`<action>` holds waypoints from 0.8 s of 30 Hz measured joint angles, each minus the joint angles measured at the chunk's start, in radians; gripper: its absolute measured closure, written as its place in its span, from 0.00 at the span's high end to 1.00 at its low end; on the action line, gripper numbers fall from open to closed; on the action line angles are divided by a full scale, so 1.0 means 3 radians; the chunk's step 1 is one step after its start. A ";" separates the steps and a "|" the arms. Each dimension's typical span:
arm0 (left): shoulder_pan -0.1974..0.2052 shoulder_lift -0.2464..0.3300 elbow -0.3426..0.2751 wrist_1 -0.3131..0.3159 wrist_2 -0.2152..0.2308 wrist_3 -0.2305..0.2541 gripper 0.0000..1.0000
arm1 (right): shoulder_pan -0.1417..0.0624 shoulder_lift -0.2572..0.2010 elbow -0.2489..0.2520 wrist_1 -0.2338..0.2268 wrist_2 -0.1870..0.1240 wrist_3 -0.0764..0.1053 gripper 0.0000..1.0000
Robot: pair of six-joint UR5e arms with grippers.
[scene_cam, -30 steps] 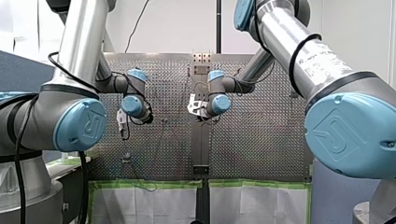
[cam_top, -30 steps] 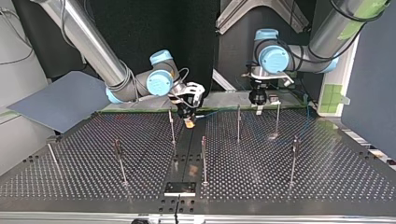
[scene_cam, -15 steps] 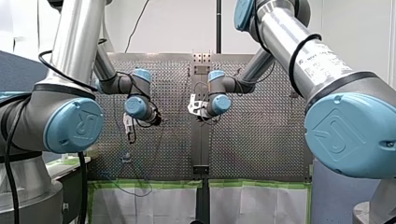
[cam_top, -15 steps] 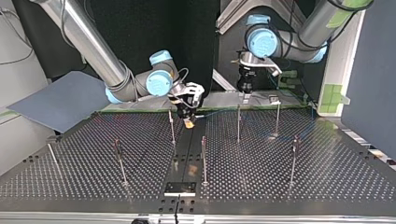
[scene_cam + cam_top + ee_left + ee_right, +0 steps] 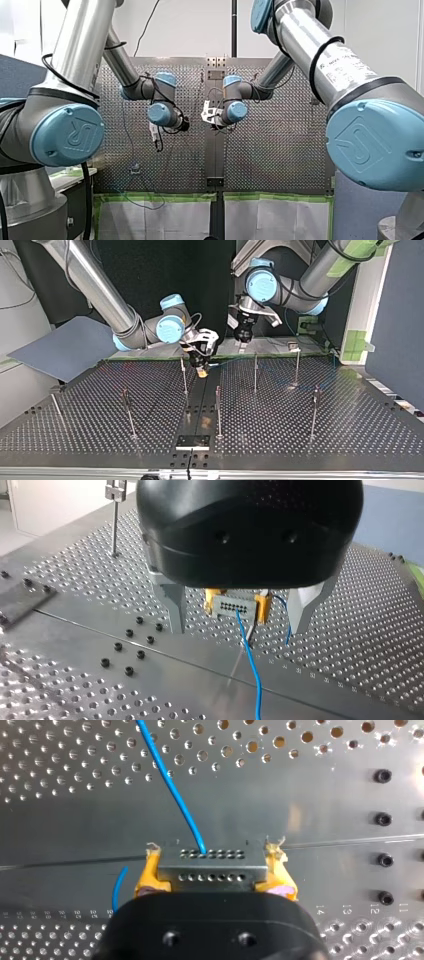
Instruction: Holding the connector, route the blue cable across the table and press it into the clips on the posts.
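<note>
My right gripper (image 5: 214, 866) is shut on a grey connector (image 5: 210, 872), with its yellow pads on the connector's two ends. A thin blue cable (image 5: 170, 790) leaves the connector and runs off over the perforated plate. In the top view the right gripper (image 5: 201, 371) hangs low near the table's far middle. My left gripper (image 5: 239, 617) is open, with bare metal fingers (image 5: 172, 605). Through their gap I see the connector (image 5: 235, 607) further off, and the blue cable (image 5: 252, 670) trails down from it. In the top view the left gripper (image 5: 243, 335) hovers higher, behind the table's far edge.
Several thin posts with clips stand on the perforated table, among them one (image 5: 184, 375) beside the right gripper, one (image 5: 255, 371) and one (image 5: 218, 410) in the middle. A small black plate (image 5: 193, 441) sits at the near edge. Black screw heads (image 5: 129, 650) dot the centre strip.
My left arm has swung toward the middle, leftward in the top view, and its gripper now hangs close to the right gripper. The right arm and the connector have not moved.
</note>
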 joint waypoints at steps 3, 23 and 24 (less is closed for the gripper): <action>-0.0013 -0.0085 0.0087 -0.0013 -0.0068 0.0002 0.99 | 0.0000 0.0000 0.0000 0.0000 -0.0007 0.0001 0.00; 0.0063 -0.0587 0.0630 -0.0101 -0.0028 -0.0110 0.99 | -0.0004 0.0000 0.0000 -0.0002 -0.0078 0.0001 0.00; 0.0066 -0.0618 0.0667 -0.0135 -0.0023 -0.0110 0.99 | -0.0004 -0.0001 0.0000 -0.0002 -0.0081 0.0002 0.00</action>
